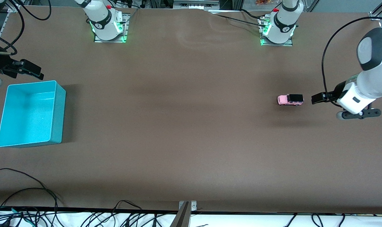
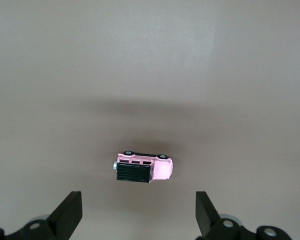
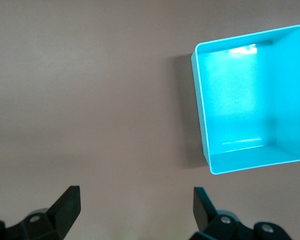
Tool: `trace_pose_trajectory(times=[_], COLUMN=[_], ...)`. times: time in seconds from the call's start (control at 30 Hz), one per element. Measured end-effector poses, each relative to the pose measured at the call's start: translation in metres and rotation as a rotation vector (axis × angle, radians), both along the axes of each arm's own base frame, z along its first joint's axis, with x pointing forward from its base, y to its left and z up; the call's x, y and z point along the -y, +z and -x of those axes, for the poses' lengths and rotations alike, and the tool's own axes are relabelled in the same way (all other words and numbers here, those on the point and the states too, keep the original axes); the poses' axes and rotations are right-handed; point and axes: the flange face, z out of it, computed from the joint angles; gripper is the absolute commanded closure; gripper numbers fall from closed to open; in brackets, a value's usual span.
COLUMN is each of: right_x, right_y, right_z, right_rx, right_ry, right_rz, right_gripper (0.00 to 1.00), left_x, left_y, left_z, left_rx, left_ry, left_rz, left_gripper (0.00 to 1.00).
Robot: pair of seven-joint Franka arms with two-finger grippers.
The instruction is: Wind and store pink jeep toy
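A: What lies closest to the camera?

B: The teal bin (image 1: pixel 31 113), sitting on the brown surface (image 1: pixel 184 132) at the right arm's end, close to that edge. Its inside looks bare in the right wrist view (image 3: pixel 250 100).

A: And the pink jeep toy?

B: The pink jeep toy (image 1: pixel 290 99) stands a little farther from the camera than the bin's middle, toward the left arm's end of the surface, well apart from the bin. It rests on its wheels, pink hood pointing toward the right arm's end, black roof on top. The left wrist view shows it too (image 2: pixel 142 169).

A: Where is the left end effector?

B: The left end effector (image 1: pixel 317 98) hangs over the surface just beside the jeep, between it and the left arm's edge. Its fingers (image 2: pixel 70 212) are spread wide with nothing between them, not touching the toy.

A: And the right one?

B: The right end effector (image 1: pixel 30 71) hovers near the corner at the right arm's end, over the surface just past the bin's farther rim. Its fingers (image 3: pixel 67 205) also stand wide apart and hold nothing.
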Motion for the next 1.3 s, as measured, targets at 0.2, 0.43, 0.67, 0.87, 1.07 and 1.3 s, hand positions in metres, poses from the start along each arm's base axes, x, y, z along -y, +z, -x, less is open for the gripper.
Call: trace_pose_trajectory(times=[0.2,0.43,0.67,0.87,1.07,1.3], right_x=[0.0,0.001,0.002,0.002,0.002,0.002], right_y=[-0.001,-0.003,-0.007,-0.013,-0.018,-0.017], right_z=[0.0,0.0,0.0,-0.002,-0.002,-0.001], right_rx=[-0.001,-0.007,-0.008,-0.004,-0.007,-0.006], right_ry=[0.002,0.001,0.002,0.002,0.003,0.003], right_rz=[0.0,0.0,-0.001,-0.001,-0.001,-0.001], right_gripper=[0.0,0.0,0.0,0.0,0.0,0.0], left_x=[-0.004,-0.004,-0.003,-0.004,-0.017,-0.024], left_y=[-0.051,-0.106,-0.145,-0.153,-0.164,-0.18], left_z=[0.014,0.041,0.064,0.07,0.077,0.09], left_rx=[0.015,0.014,0.037,0.034,0.045,0.029], left_ry=[0.007,0.008,-0.011,-0.219,-0.503,-0.851], left_rz=[0.0,0.0,0.002,0.035,0.078,0.14], left_gripper=[0.0,0.0,0.0,0.0,0.0,0.0])
